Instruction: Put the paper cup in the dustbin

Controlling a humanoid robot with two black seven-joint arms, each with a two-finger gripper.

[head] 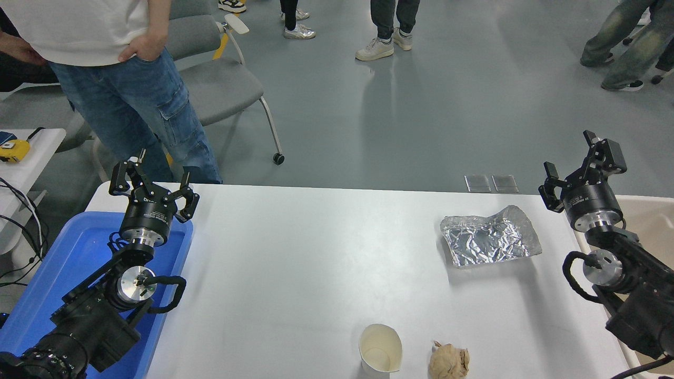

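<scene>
The paper cup (380,349) stands upright at the table's front edge, white with a cream inside. The dustbin (650,221) is a beige bin at the table's right side, mostly hidden behind my right arm. My right gripper (575,164) is open and empty, raised at the right edge near the bin's far corner, well away from the cup. My left gripper (152,181) is open and empty, parked at the left over the blue tray's far end.
A crumpled brown paper ball (448,361) lies just right of the cup. A sheet of crumpled foil (489,237) lies at the right. A blue tray (58,273) is at the left edge. A person in jeans (131,105) stands beyond the far left corner.
</scene>
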